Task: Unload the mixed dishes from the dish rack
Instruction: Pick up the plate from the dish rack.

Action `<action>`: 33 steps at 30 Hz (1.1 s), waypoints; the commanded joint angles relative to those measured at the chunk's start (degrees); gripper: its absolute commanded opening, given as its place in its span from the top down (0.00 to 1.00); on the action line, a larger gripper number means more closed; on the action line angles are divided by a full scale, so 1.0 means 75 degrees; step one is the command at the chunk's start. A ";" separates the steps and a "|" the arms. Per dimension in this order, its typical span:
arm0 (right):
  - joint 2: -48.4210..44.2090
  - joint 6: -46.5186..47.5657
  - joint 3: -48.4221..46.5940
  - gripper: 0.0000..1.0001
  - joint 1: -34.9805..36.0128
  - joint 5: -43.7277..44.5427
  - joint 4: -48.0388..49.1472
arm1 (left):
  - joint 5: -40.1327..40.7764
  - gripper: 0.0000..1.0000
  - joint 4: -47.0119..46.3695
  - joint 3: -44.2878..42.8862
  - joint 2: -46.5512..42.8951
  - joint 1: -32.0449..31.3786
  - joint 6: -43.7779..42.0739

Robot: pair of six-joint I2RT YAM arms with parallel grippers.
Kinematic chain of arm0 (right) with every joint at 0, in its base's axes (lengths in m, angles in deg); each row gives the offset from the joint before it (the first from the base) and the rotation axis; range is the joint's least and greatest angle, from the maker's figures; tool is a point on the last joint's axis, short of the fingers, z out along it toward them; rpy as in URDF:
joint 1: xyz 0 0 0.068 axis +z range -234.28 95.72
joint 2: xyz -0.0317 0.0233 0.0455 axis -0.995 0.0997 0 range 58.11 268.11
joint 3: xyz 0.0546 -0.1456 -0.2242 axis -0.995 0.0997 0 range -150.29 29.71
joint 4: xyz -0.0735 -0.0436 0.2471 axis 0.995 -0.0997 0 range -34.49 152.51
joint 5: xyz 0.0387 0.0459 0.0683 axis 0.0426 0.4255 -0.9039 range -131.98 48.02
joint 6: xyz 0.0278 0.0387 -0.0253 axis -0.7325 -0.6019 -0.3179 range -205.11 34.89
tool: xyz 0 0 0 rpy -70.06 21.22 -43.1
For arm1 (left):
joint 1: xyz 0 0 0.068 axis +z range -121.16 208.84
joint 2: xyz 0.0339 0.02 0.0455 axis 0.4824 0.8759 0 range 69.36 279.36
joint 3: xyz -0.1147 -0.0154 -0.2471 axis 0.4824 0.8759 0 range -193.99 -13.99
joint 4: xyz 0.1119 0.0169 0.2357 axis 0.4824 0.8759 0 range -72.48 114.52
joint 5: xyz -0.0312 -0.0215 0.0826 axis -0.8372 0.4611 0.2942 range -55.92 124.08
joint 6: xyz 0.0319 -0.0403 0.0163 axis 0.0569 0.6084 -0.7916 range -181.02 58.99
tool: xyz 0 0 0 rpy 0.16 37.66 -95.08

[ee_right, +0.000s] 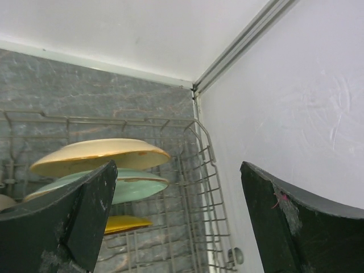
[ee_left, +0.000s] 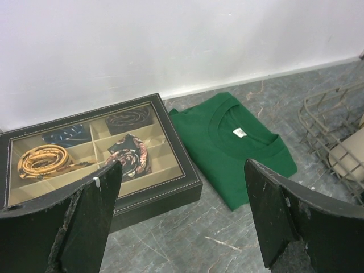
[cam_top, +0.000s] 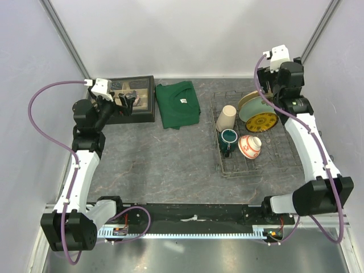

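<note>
The grey wire dish rack (cam_top: 284, 165) stands at the right of the table. It holds a beige tumbler (cam_top: 226, 118), a dark green mug (cam_top: 228, 138), a red-and-white bowl (cam_top: 249, 146), and three plates on edge: cream (cam_top: 249, 99), pale green (cam_top: 253, 110), yellow (cam_top: 261, 121). My right gripper (cam_top: 271, 86) is open and empty above the rack's far right; its view shows the cream plate (ee_right: 102, 154), green plate (ee_right: 136, 187), yellow plate (ee_right: 125, 223) and rack wall (ee_right: 199, 187). My left gripper (cam_top: 128, 101) is open and empty above the black tray.
A black compartmented tray (cam_top: 145, 98) with rolled ties sits at the back left, also in the left wrist view (ee_left: 142, 170). A folded green cloth (cam_top: 178, 103) lies between tray and rack. White walls close in behind and on both sides; the right wall (ee_right: 307, 114) is near the rack.
</note>
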 commanded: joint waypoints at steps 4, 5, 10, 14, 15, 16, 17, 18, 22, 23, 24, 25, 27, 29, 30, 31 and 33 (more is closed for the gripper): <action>0.0872 0.1196 -0.1152 0.04 -0.0724 -0.1282 -0.0935 | -0.0414 0.04 0.0152 -0.0378 0.0221 -0.0009 -0.0786; 0.1047 0.1325 -0.1199 0.04 -0.0968 -0.1387 -0.0970 | -0.0449 0.04 0.0152 -0.0401 0.0257 -0.0009 -0.0868; 0.1576 0.1981 -0.1387 0.10 -0.1239 -0.1657 -0.1006 | -0.0625 0.04 0.0152 -0.0413 0.0362 -0.0009 -0.1137; 0.2020 0.2322 -0.1539 0.12 -0.1368 -0.1915 -0.1017 | -0.0870 0.04 0.0304 -0.0483 0.0456 -0.0009 -0.1512; 0.2103 0.2426 -0.1586 0.12 -0.1415 -0.1985 -0.1006 | -0.0952 0.04 0.0409 -0.0506 0.0526 0.0003 -0.1571; 0.2173 0.2497 -0.1656 0.13 -0.1427 -0.2009 -0.1006 | -0.1034 0.04 0.0456 -0.0541 0.0550 0.0003 -0.1664; 0.2279 0.2567 -0.1692 0.13 -0.1450 -0.2055 -0.1017 | -0.1151 0.04 0.0480 -0.0565 0.0585 0.0003 -0.1747; 0.2326 0.2649 -0.1692 0.13 -0.1474 -0.2114 -0.1006 | -0.1187 0.04 0.0480 -0.0577 0.0597 -0.0009 -0.1794; 0.2549 0.2919 -0.1786 0.14 -0.1532 -0.2371 -0.1006 | -0.1305 0.04 0.0480 -0.0577 0.0691 0.0003 -0.1946; 0.2596 0.2966 -0.1786 0.14 -0.1533 -0.2419 -0.1006 | -0.1340 0.04 0.0492 -0.0577 0.0714 0.0003 -0.2005; 0.2596 0.3025 -0.1774 0.14 -0.1544 -0.2466 -0.1006 | -0.1352 0.04 0.0492 -0.0588 0.0726 0.0003 -0.2017; 0.2619 0.3083 -0.1751 0.15 -0.1544 -0.2489 -0.1017 | -0.1363 0.04 0.0492 -0.0589 0.0749 0.0003 -0.2040; 0.2690 0.3224 -0.1739 0.15 -0.1544 -0.2595 -0.1006 | -0.1387 0.04 0.0492 -0.0600 0.0784 0.0003 -0.2122; 0.2713 0.3341 -0.1727 0.15 -0.1544 -0.2607 -0.1052 | -0.1387 0.04 0.0504 -0.0635 0.0819 -0.0009 -0.2180; 0.2725 0.3365 -0.1716 0.15 -0.1544 -0.2804 -0.1076 | -0.1398 0.04 0.0515 -0.0647 0.0831 0.0014 -0.2181; 0.2737 0.3388 -0.1716 0.15 -0.1544 -0.2864 -0.1099 | -0.1410 0.04 0.0527 -0.0659 0.0854 0.0003 -0.2193; 0.2737 0.3494 -0.1692 0.15 -0.1544 -0.2992 -0.1170 | -0.1422 0.04 0.0539 -0.0706 0.0878 0.0003 -0.2216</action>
